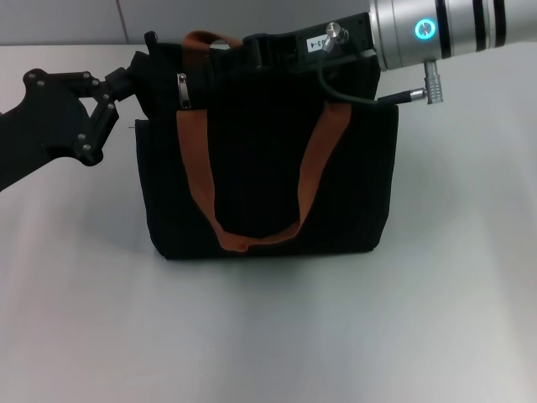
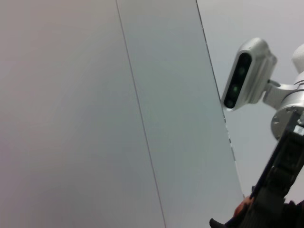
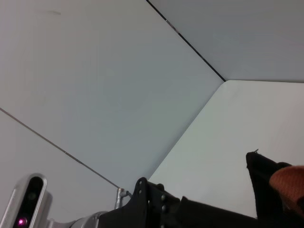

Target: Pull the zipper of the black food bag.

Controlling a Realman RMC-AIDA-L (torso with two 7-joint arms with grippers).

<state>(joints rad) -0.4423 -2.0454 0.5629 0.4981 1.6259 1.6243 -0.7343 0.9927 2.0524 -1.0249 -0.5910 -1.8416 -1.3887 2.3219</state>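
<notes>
Right now you have the large boxy black fabric food bag (image 1: 268, 159) standing upright on the white bench (image 1: 268, 336), with its two orange-brown webbing strap handles (image 1: 315, 159) hanging down the front panel. The small silver metal zipper pull tab (image 1: 182, 91) lies near the top edge, toward the bag's left end.

Your left end effector (image 1: 138, 71) reaches in from the left and meets the bag's upper left corner; it looks pinched on the fabric there, and its fingers are shut. Your right end effector (image 1: 260, 50) sits over the top edge behind the rear handle, right of the pull tab, and its fingers are hidden, so I cannot tell their state.

Watch for these risks, as I judge them:
- If the left hold is only a light touch, a pull on the tab would drag or tip the soft bag.
- The right end effector could catch the handle webbing instead of the tab.
- A slanted pull may jam the slider.
</notes>
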